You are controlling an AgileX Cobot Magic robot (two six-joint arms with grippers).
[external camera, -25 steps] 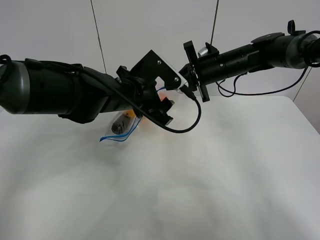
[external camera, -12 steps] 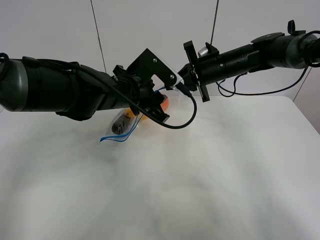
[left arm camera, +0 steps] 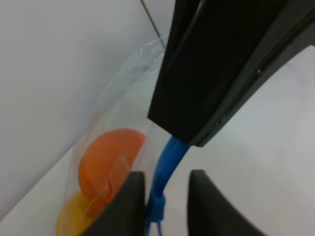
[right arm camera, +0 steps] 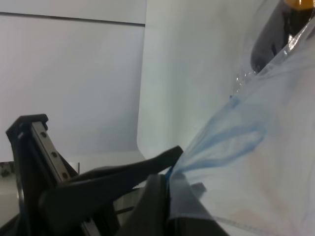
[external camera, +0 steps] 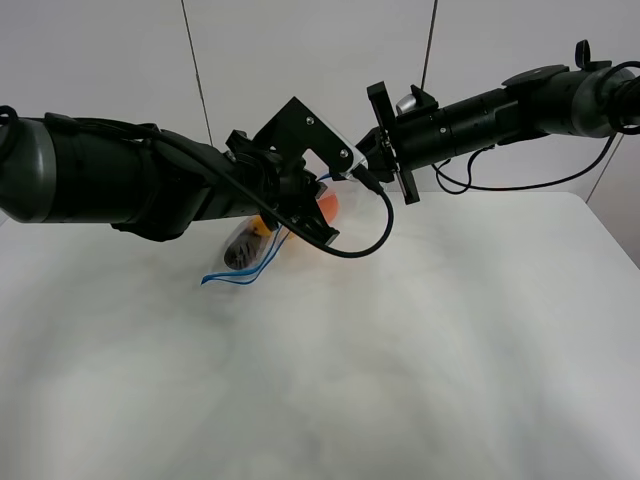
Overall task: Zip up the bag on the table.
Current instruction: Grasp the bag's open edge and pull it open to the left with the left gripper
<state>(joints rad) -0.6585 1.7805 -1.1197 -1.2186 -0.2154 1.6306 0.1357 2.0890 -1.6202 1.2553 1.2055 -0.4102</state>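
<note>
the bag (external camera: 262, 258) sits on the desk (external camera: 420, 340) under my left arm, with an orange (left arm camera: 110, 157), a yellow fruit (left arm camera: 71, 223) and a dark eggplant (external camera: 238, 252) inside. my right jaws pinch its clear plastic. my left jaws stand narrow around the blue zipper strip (left arm camera: 170, 157). gripping it? i cannot tell.

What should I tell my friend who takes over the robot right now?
The right gripper is shut, pinching the clear bag by its edge.
The left gripper has its jaws close on either side of the blue zipper strip; a firm grip is unclear.
The bag, with an orange inside, is at the back of the table.
Done: both grippers are at the bag.
Left: the zip looks open, so slide it shut.
</note>
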